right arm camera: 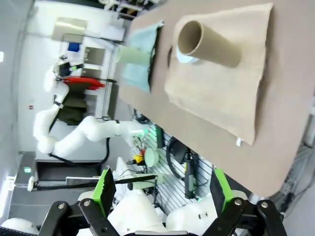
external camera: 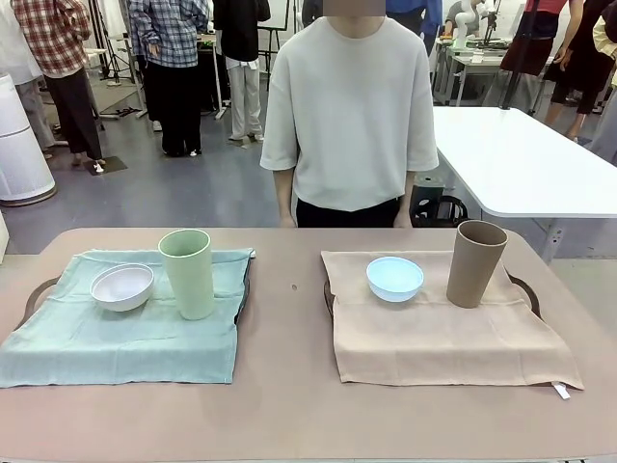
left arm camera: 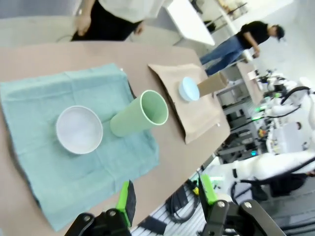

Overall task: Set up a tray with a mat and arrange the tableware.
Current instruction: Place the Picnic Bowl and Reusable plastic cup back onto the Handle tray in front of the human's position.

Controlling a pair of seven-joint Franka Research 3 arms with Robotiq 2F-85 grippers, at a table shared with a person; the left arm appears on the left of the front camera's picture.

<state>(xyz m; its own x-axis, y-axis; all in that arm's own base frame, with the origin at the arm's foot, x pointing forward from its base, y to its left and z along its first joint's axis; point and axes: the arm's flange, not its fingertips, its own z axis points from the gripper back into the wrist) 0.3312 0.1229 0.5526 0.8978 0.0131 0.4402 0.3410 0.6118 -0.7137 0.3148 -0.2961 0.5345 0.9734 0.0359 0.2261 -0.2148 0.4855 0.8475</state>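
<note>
Beyond the far edge of the tan table [external camera: 289,405] stands a person in a pale grey T-shirt [external camera: 352,116], arms at the sides. Behind them is a grey floor where other people stand, and a white table [external camera: 521,159] sits off to the right.

On the tan tabletop lie two trays, each covered by a cloth mat. The teal mat [external camera: 125,328] is on the robot's left, with a dark tray handle [external camera: 34,294] peeking out beside it. On it rest the white bowl [external camera: 122,286] and, just beside it, the upright pale green cup [external camera: 187,273]. The beige mat [external camera: 448,333] is on the right and carries the light blue bowl [external camera: 394,278] and the upright tan-brown cup [external camera: 476,262], near each other but apart.

In its wrist view the left gripper [left arm camera: 167,196] hangs above the near table edge, jaws partly spread and gripping nothing. The right gripper [right arm camera: 162,191] hovers off the table's side with its jaws spread wide and empty.
</note>
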